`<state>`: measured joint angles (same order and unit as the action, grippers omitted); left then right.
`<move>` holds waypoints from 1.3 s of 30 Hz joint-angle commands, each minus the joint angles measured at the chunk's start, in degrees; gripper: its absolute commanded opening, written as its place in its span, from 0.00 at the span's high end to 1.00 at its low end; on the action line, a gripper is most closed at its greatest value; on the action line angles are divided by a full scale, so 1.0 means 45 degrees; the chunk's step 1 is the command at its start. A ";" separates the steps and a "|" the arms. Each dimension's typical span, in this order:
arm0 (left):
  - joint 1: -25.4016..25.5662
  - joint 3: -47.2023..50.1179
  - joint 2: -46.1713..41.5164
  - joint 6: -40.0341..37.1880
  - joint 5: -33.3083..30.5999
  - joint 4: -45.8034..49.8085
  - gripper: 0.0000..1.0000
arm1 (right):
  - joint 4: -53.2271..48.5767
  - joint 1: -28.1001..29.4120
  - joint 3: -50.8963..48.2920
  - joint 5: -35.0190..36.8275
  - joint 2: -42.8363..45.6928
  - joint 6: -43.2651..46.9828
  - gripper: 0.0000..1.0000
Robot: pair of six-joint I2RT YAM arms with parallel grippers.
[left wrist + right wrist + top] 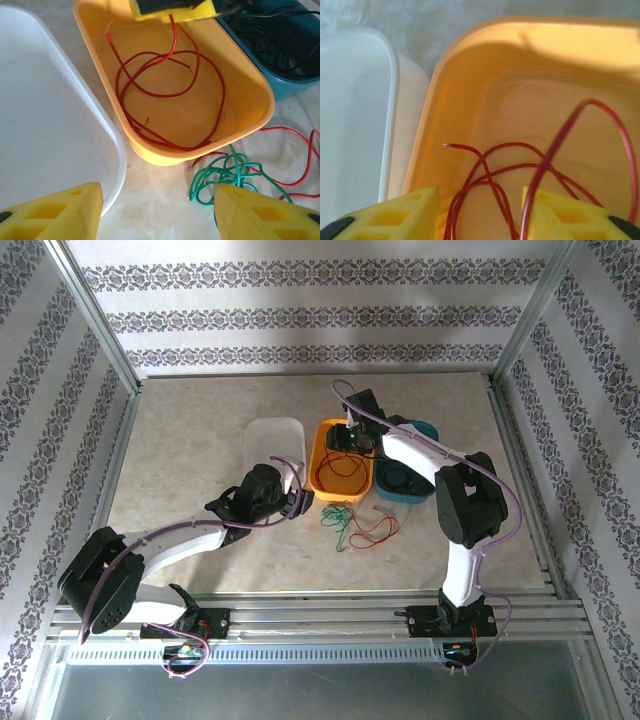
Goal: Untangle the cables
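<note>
A red cable [165, 95] [484, 159] lies looped inside the orange tray [200, 152] [322, 465]. My right gripper [350, 440] [480, 215] hangs over that tray with its jaws open; one blurred red strand rises right beside its right finger [560, 215]. On the table in front of the tray lie a green cable tangle [225, 172] [335, 518] and a second red cable [280, 128] [378, 530], crossing each other. Dark cables [270, 45] sit in the teal tray [295, 87]. My left gripper [157, 215] [295, 502] is open, well above the table, its right finger [260, 215] at the green tangle.
A white tray [272, 440] [40, 125] stands just left of the orange one, nothing in it. The teal tray [400, 495] touches the orange tray's right side. Metal frame rails run round the table's edges.
</note>
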<state>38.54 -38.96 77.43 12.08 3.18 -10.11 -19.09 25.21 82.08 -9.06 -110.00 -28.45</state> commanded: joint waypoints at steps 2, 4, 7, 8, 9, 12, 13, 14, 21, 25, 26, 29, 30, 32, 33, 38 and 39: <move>-0.0089 -0.0443 0.0284 -0.0330 0.0465 0.0167 0.40 | -0.0347 0.0020 -0.0265 0.1299 0.1420 -0.0171 0.46; -0.0079 -0.0510 0.0414 -0.0429 0.0650 0.0136 0.40 | -0.0374 0.0095 -0.0883 0.1962 0.2248 -0.0205 0.43; -0.0051 -0.0702 0.0746 -0.0606 0.1181 0.0175 0.41 | -0.0567 0.0159 -0.2003 0.2549 0.3611 -0.0344 0.42; -0.0027 -0.0767 0.0870 -0.0655 0.1460 0.0169 0.41 | -0.0661 0.0193 -0.2631 0.2687 0.4238 -0.0394 0.42; -0.0013 -0.0827 0.0968 -0.0689 0.1679 0.0165 0.41 | -0.0734 0.0213 -0.3114 0.2709 0.4712 -0.0434 0.42; 0.0115 -0.1035 0.1371 -0.0825 0.2237 0.0215 0.41 | -0.1210 0.0237 -0.4819 0.2747 0.6301 -0.0719 0.42; 0.0172 -0.1130 0.1527 -0.0912 0.2379 0.0305 0.41 | -0.1423 0.0257 -0.5450 0.2716 0.6853 -0.0894 0.43; 0.0237 -0.1228 0.1659 -0.0987 0.2509 0.0375 0.41 | -0.1626 0.0266 -0.6038 0.2606 0.7394 -0.1043 0.43; 0.0720 -0.1787 0.2569 -0.1501 0.2892 0.0729 0.41 | -0.2572 0.0389 -0.8709 0.1924 0.9284 -0.1642 0.45; 0.0964 -0.2127 0.2944 -0.1755 0.2542 0.0918 0.42 | -0.2557 0.0544 -0.9420 0.1835 0.9033 -0.1742 0.46; 0.1003 -0.2158 0.2969 -0.1775 0.2483 0.0889 0.42 | -0.2499 0.0576 -0.9518 0.1840 0.8898 -0.1769 0.46; 0.1063 -0.2121 0.2938 -0.1711 0.2327 0.0762 0.42 | -0.2365 0.0714 -0.9590 0.2215 0.8468 -0.1769 0.46; 0.1063 -0.2072 0.2913 -0.1671 0.2306 0.0734 0.42 | -0.2313 0.0740 -0.9542 0.2386 0.8341 -0.1721 0.46; 0.1093 -0.2047 0.2874 -0.1631 0.2282 0.0712 0.42 | -0.2261 0.0764 -0.9372 0.2811 0.7957 -0.1667 0.45; 0.1102 -0.2029 0.2857 -0.1623 0.2253 0.0737 0.42 | -0.2211 0.0765 -0.9290 0.2852 0.7777 -0.1642 0.45; 0.1161 -0.1898 0.2718 -0.1590 0.2068 0.0749 0.42 | -0.2049 0.0963 -0.8840 0.3075 0.6663 -0.1611 0.46; 0.1161 -0.1872 0.2682 -0.1589 0.2053 0.0745 0.42 | -0.2029 0.1044 -0.8809 0.3163 0.6519 -0.1609 0.46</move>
<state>42.83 -47.18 90.43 5.78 13.41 -7.64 -28.91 28.77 40.38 2.57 -79.18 -35.68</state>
